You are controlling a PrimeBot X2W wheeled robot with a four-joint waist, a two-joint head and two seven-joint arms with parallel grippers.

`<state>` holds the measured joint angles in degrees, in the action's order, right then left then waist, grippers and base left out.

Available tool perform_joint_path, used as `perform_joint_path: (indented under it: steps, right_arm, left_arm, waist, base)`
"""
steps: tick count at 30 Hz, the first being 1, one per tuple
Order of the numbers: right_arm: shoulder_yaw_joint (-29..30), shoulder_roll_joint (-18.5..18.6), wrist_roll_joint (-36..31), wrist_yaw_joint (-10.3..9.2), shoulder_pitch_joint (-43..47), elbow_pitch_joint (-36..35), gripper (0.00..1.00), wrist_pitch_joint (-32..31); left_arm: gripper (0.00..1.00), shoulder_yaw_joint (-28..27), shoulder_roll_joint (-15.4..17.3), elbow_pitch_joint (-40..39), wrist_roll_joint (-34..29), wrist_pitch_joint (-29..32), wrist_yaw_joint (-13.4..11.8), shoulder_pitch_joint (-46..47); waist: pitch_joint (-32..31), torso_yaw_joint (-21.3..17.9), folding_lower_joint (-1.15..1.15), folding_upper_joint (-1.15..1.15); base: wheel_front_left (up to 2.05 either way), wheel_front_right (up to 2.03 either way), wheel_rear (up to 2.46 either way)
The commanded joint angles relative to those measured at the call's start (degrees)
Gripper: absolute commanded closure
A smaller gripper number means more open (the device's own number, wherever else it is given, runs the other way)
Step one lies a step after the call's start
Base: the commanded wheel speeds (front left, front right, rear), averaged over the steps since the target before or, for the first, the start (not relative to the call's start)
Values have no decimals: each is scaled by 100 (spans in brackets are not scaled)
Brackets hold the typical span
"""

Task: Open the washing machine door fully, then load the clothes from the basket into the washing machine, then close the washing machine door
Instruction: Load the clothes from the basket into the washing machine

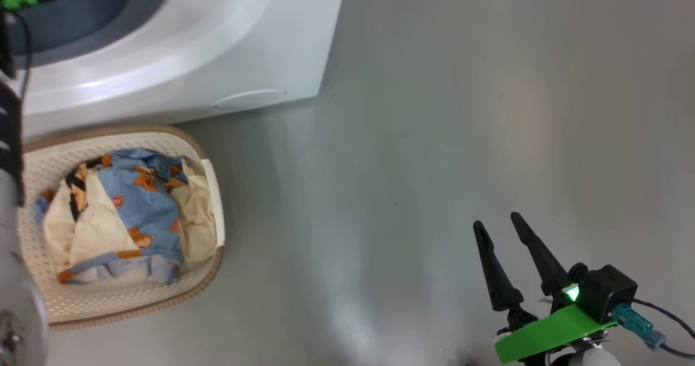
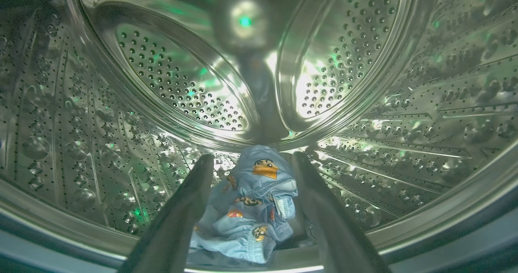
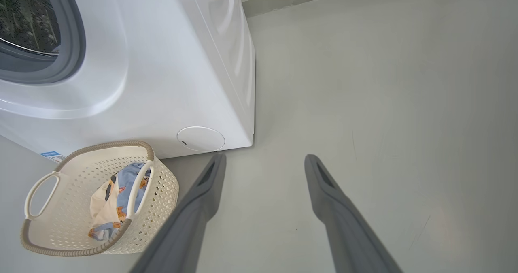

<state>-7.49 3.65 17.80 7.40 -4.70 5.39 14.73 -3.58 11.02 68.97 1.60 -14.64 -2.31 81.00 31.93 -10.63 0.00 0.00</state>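
Standing inside the washing machine (image 1: 190,56), the left gripper (image 2: 253,157) holds its fingers apart over a loose blue garment (image 2: 247,200) at the front lip of the drum (image 2: 364,42); withdrawing could drag the garment out. More clothes (image 1: 136,203) lie in the basket (image 1: 108,130) before the machine. Right of the machine, the right gripper (image 1: 496,220) hangs apart, empty.

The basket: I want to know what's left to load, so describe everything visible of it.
The basket is cream perforated plastic, rounded-rectangular, with a brown woven-look rim and two white loop handles. It stands upright on the grey floor close before the washing machine, holding crumpled blue printed and cream clothes.
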Motion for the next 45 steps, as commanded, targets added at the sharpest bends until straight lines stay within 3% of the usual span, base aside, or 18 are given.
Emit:
perform_joint_path:
  steps: [1,14,21,32,37,45]
  right_arm:
    - [-108,52,-10,9,112,-74,0,27]
    - [-44,134,-35,9,169,65,0,27]
    - [64,156,-81,9,156,56,0,27]
    - [197,209,-312,9,250,-84,0,27]
    - [134,251,-374,9,376,-129,0,27]
    - [220,290,-439,9,588,-220,0,27]
  left_arm:
    - [0,-23,184,-184,62,-33,-10,-203]
    - [0,-129,-143,-605,355,-35,83,-1532]
    - [0,-288,-473,-1238,660,-35,303,-2367]
    - [0,-196,-798,-2743,920,-36,514,-4816]
    - [0,118,-812,-3446,1227,-36,391,-5808]
    - [0,611,-814,-4667,1727,-36,-89,-7063]
  waist:
    - [-182,125,0,0]
    - [-939,431,0,0]
    - [-1285,610,0,0]
    - [-2063,947,0,0]
    - [-2368,1057,0,0]
    - [-2611,1224,0,0]
  base:
    - [0,0,0]
    - [0,0,0]
    - [0,0,0]
    - [0,0,0]
    - [0,0,0]
    - [0,0,0]
